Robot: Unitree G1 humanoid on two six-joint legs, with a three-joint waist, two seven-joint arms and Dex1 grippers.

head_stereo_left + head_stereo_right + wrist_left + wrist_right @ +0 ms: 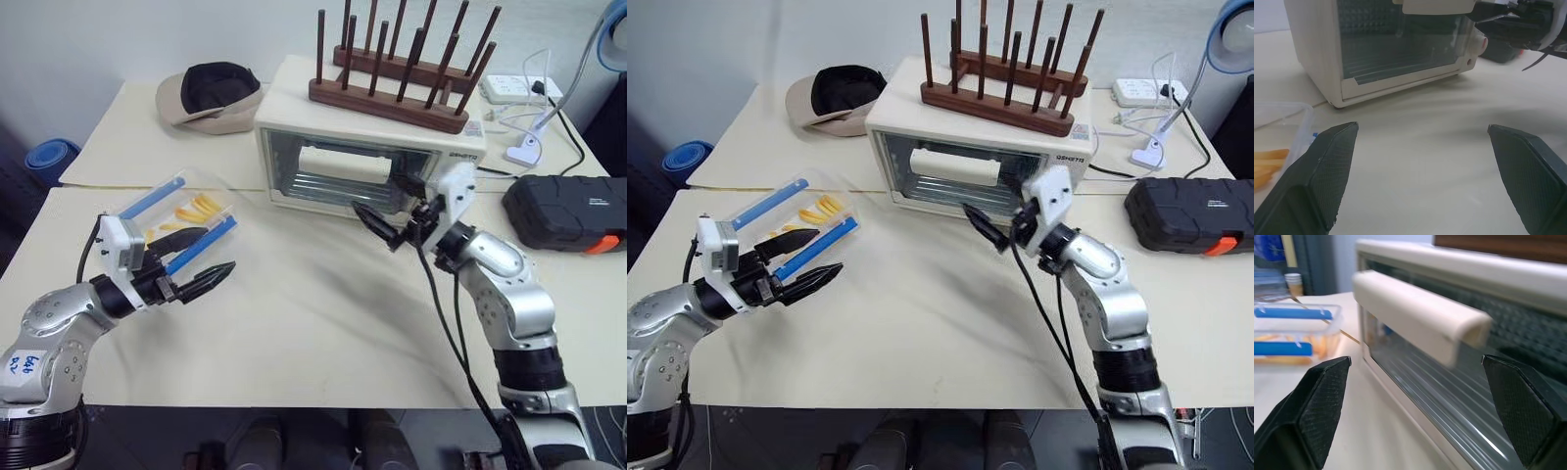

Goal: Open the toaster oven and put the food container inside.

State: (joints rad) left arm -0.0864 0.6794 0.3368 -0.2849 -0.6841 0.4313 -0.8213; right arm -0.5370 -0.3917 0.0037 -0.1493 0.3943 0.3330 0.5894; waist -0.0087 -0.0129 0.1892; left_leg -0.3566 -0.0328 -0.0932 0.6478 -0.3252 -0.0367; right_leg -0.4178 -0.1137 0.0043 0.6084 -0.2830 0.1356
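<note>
Oven (367,162) at back of table (294,333), door shut. Box (176,217) at left: light, slippery, best held by long sides. Both grippers wide open, empty: right gripper (387,227) near handle (1415,316), left gripper (201,262) beside box.

The stereo head pair looks forward and down over the cream counter (323,323), while the left wrist camera faces the cream-white boxy toaster oven (1391,49) from some way off and the right wrist camera sits close to its glass door, so all four views share the oven front.
</note>
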